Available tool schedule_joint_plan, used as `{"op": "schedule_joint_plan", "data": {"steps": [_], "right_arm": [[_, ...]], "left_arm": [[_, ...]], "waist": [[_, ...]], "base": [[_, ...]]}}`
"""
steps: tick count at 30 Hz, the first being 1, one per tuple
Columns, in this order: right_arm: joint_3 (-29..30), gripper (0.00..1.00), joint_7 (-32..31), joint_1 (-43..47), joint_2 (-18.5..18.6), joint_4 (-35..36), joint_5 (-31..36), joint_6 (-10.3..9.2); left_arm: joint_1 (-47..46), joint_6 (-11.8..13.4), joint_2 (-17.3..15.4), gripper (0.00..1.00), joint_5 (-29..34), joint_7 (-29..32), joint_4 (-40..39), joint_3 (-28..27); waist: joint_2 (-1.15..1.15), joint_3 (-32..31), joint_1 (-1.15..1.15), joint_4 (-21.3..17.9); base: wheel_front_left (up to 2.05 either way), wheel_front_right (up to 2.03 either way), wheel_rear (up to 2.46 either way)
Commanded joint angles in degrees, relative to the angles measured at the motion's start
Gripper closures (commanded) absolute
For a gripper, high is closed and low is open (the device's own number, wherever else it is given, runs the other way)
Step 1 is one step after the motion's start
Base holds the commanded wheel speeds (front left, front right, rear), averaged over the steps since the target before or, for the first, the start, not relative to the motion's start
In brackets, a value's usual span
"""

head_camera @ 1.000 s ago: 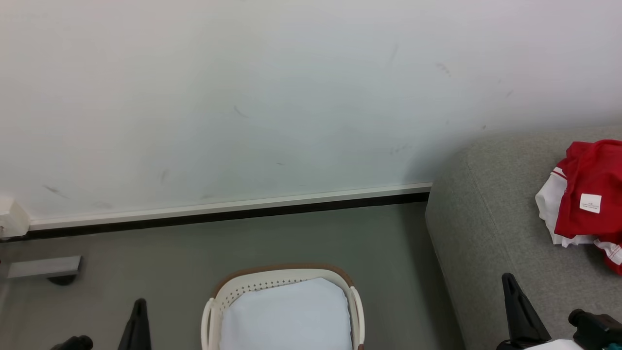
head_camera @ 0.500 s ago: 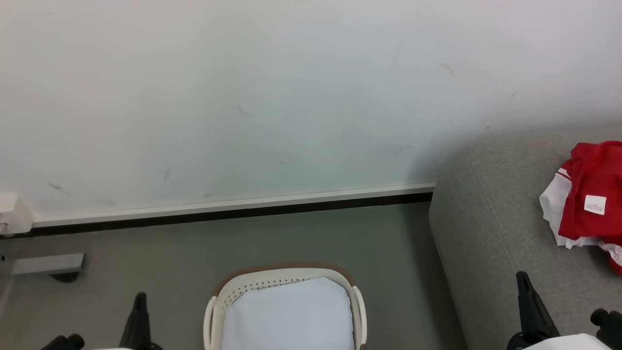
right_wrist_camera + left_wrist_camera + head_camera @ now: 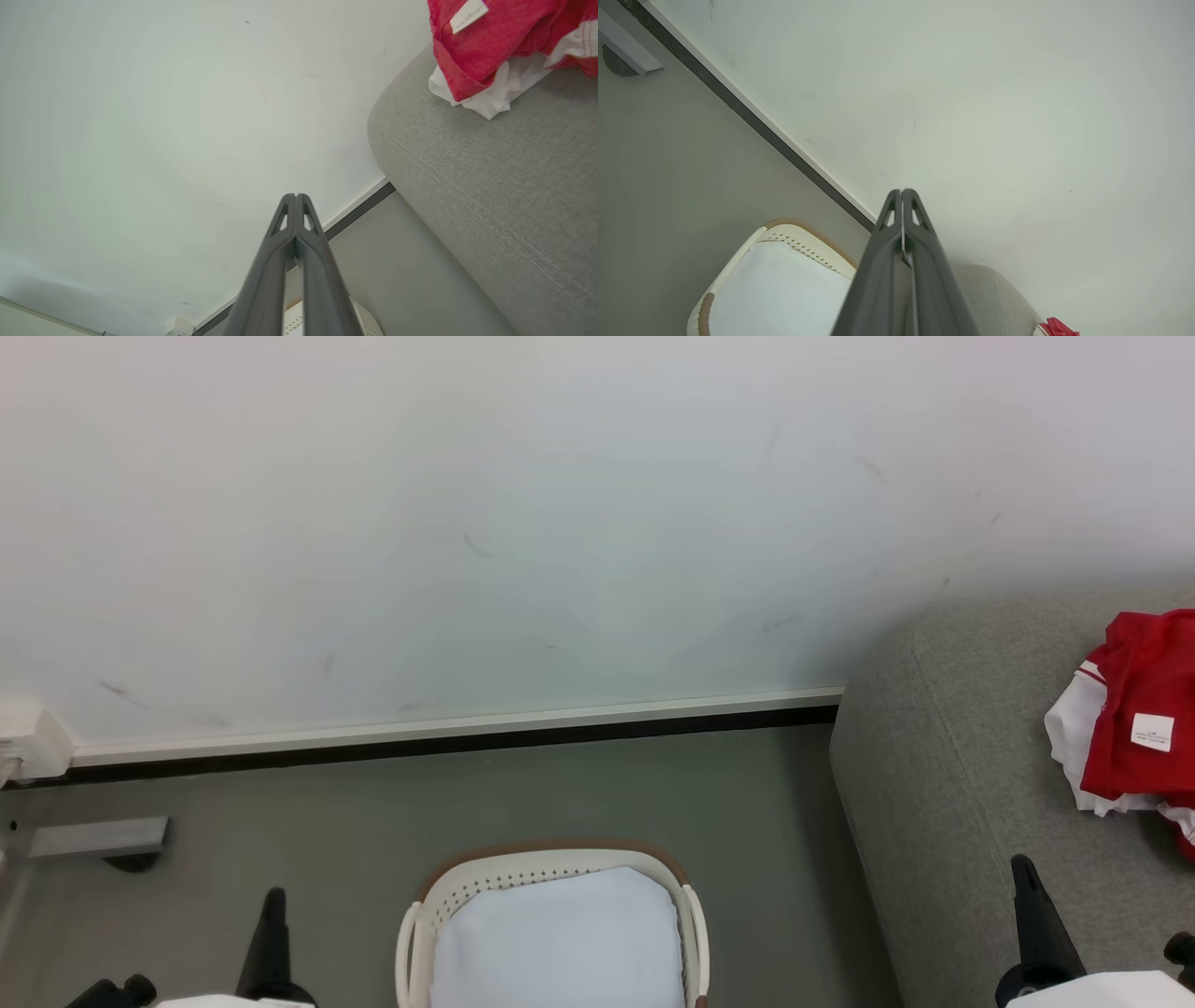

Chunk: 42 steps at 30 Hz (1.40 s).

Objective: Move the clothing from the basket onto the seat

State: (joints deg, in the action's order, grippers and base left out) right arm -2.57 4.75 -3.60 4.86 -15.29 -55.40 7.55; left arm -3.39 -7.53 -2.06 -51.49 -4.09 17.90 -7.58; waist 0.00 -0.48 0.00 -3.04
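Nearest, the left gripper and right gripper hang empty with jaws pressed together, the white laundry basket between them holds just its pale lining, and farther off the red sports garment lies crumpled on the grey sofa toward its basket-side end, so the move looks done.

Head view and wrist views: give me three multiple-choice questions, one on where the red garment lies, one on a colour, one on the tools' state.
1. Where is the red-and-white sports garment? A in the white perforated plastic basket; B on the grey fabric sofa; C on a chair.
2. The basket's rim colour? A brown; B blue; C black.
3. The left tool and right tool are? A both open; B both shut, empty; C holding cloth.
Answers: B, it lies on the sofa; A, a brown band tops the rim; B, fingers meet with nothing between.
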Motion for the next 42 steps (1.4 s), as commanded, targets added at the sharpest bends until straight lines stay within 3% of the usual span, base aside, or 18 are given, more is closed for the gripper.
{"op": "schedule_joint_plan", "data": {"steps": [1,42], "right_arm": [[0.67,1.00,-0.38,-1.70,-0.02,0.76,-2.03,-0.04],[5.34,1.00,-6.60,-2.48,-0.73,1.23,-23.46,-0.08]], "left_arm": [[-1.35,0.02,-0.66,1.00,-2.04,0.48,-0.93,-0.12],[-2.48,0.05,-0.89,1.00,-25.30,6.70,-2.81,0.56]], "waist": [[0.00,0.01,0.00,0.07],[0.00,0.34,0.00,1.60]], "base": [[0.00,0.00,0.00],[0.00,0.00,0.00]]}}
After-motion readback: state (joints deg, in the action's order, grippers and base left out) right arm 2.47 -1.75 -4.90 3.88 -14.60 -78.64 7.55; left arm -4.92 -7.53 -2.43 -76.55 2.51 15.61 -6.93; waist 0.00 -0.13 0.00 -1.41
